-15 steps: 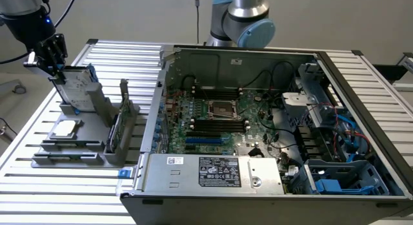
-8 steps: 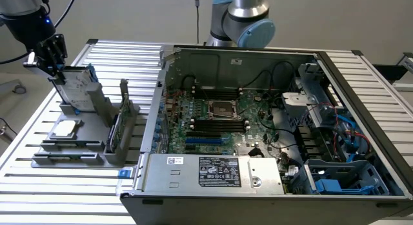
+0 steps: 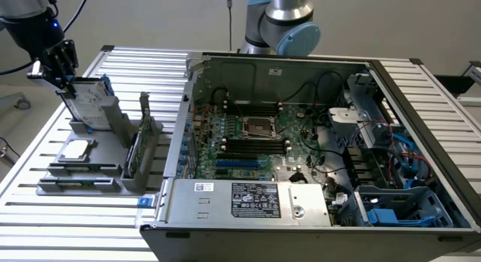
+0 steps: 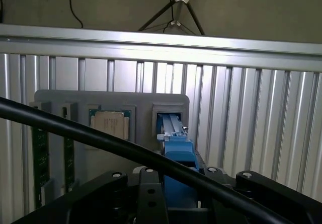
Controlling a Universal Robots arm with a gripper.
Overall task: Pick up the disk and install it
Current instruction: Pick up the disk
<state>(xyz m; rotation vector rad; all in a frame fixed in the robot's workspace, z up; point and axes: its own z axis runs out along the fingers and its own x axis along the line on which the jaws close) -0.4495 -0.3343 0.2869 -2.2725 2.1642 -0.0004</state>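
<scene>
the gripper (image 3: 66, 86) is clamping the disk (image 3: 90, 105) standing in the grey holder's (image 3: 79, 182) corner slot; any tilt is likely risking a jam.

1. Had a silver arm (image 3: 285, 5) tube with a pale-blue joint cap (image 3: 299, 38).
2. Wore a black gripper (image 3: 64, 81) below a blue wrist light (image 3: 54, 22).
3. Carried a black cable (image 4: 100, 138) and 4 silver screws (image 4: 116, 175).

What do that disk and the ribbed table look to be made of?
The disk: silver-grey body looks like bare metal, dull sheen; its blue rails look like moulded plastic, evenly coloured. The table: probably aluminium, bright ribbed slats catching the light.
</scene>
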